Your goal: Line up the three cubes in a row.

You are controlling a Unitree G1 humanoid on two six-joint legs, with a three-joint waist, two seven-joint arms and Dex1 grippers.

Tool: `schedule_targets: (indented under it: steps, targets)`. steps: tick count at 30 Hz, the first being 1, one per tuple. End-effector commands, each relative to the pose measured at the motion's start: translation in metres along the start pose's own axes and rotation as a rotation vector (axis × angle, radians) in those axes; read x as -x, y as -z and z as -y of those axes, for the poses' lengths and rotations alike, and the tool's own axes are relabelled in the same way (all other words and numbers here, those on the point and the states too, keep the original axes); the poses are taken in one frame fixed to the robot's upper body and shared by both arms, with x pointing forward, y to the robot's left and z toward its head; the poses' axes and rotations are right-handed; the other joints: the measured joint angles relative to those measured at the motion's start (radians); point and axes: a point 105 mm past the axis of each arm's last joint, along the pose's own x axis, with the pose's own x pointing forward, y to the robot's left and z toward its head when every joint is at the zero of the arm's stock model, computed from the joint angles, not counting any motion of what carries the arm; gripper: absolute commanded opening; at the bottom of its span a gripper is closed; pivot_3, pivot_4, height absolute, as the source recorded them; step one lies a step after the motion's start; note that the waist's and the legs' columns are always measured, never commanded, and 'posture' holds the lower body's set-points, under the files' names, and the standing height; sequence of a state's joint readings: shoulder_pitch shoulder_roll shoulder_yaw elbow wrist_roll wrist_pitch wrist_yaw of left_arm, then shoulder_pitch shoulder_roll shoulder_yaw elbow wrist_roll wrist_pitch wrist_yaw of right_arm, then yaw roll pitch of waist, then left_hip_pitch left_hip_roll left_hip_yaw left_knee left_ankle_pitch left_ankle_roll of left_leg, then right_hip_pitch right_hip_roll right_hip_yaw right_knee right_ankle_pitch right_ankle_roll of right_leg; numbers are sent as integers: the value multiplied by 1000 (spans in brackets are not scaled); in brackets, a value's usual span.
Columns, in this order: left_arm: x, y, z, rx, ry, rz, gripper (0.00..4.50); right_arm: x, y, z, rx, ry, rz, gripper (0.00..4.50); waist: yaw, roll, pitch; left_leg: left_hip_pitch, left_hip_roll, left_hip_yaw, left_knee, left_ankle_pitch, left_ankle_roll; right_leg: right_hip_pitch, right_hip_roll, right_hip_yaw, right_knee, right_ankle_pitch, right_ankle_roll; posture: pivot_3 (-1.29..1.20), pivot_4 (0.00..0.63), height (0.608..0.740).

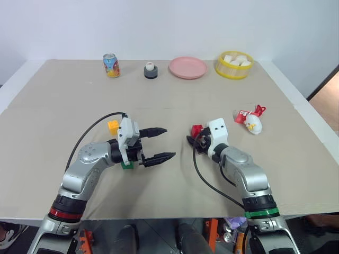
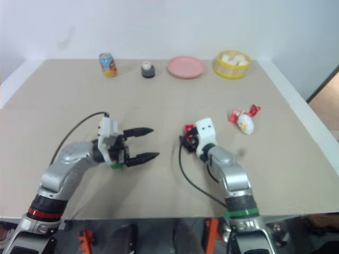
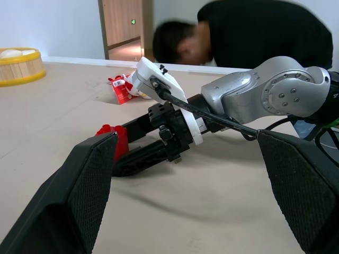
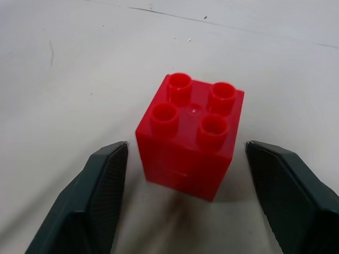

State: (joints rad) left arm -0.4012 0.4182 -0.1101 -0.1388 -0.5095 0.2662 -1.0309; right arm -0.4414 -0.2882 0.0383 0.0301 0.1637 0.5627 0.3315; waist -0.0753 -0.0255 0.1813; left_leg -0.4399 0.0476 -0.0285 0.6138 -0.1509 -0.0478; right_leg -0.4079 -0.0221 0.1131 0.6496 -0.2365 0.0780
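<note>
While the bench [image 1: 63, 106] carries everything, its far edge is lined by a yellow basket [image 1: 234, 69], a pink plate [image 1: 187, 67], a can [image 1: 110, 65] and a small dark holder [image 1: 151, 70], and a snowman toy [image 1: 251, 121] is seen lying toward the right side. A person in black [image 3: 249, 37] is seen bent over beyond the bench in the left wrist view. The left gripper [image 1: 161, 144] is held wide open near the middle, pointing right, with nothing between its fingers. The right gripper [image 4: 196, 174] is positioned with its fingers apart on either side of the red cube [image 4: 190, 135], neither finger touching it; the cube stands upright on the bench, studs up. The yellow cube [image 1: 113, 126] is seen just behind the left wrist, and the green cube [image 1: 126, 165] is partly hidden under it.
</note>
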Motion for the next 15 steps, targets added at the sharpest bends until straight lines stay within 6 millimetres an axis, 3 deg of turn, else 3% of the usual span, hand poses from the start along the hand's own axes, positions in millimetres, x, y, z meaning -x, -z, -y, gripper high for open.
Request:
schedule_targets:
  steps: [1, 5, 11, 15]
  targets:
    - [1, -14, 0, -55, -1, 27, 4313, 0, -10, 2, 24, -9, 38, 2473, 0, 0, 0, 0, 0, 0, 0, 0, 0, 0, 0, 0, 0, 0, 0, 0, 150, 740]
    - [4, -11, 1, -56, -6, 13, 4313, 3, -6, 8, 33, -4, 29, 1215, 0, 0, 0, 0, 0, 0, -1, 0, 0, 0, 0, 0, 0, 0, 0, 0, 150, 740]
    - [8, -4, 3, -60, 23, -24, 4313, 6, -5, 17, 96, -6, 17, 1216, 0, 0, 0, 0, 0, 0, -2, 0, 0, 0, 0, 0, 0, -1, 0, 0, 150, 740]
    - [12, -1, 11, -48, 102, -27, 4313, 19, -13, 25, 224, -136, 46, 1216, 5, 0, 0, 0, -1, 0, -2, 0, 0, 0, -1, 0, -1, -1, 0, 0, 150, 740]
